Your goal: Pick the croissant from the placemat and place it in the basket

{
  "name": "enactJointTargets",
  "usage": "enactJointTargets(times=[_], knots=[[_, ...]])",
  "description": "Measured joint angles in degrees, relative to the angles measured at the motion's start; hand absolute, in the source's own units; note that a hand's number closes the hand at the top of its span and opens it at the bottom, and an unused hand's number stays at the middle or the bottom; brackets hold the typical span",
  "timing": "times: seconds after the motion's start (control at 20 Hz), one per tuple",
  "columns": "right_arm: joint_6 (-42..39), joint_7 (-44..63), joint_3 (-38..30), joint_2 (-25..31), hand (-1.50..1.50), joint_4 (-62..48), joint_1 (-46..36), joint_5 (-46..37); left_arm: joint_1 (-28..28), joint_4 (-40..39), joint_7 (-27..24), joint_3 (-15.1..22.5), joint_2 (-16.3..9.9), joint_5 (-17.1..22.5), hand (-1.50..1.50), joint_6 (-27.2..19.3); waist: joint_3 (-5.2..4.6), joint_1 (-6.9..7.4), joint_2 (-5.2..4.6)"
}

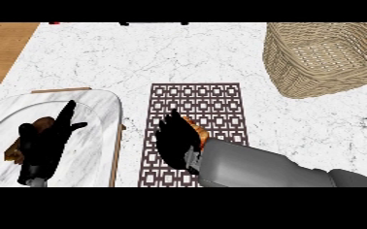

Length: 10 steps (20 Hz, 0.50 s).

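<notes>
Where robot hand (pixel 177 143) curls, croissant (pixel 197 130).

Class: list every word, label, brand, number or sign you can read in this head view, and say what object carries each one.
None can be read. The placemat carries only a geometric square pattern, and the wicker basket, the croissant, the marble counter and both hands show no lettering.

Croissant (pixel 197 132) on placemat (pixel 215 104); basket (pixel 315 60) far right behind; tray (pixel 93 126) left.
</notes>
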<state>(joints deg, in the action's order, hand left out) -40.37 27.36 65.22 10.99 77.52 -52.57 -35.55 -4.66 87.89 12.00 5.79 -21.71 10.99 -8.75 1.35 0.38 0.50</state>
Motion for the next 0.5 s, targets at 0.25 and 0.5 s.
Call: enactJointTargets(times=[0.25,0.5], knots=[[2.1,-3.0,0.2,0.4,-1.50,-2.1,0.5,-2.0,0.0,0.0,0.1,-0.5,0.3,-0.1,0.00,0.3,0.01,0.05,-0.03],[4.1,-4.7,1.0,0.4,1.50,-3.7,2.0,-4.2,-0.2,0.1,-0.4,-1.0,0.4,0.0,0.00,1.2,-0.04,-0.01,-0.01]])
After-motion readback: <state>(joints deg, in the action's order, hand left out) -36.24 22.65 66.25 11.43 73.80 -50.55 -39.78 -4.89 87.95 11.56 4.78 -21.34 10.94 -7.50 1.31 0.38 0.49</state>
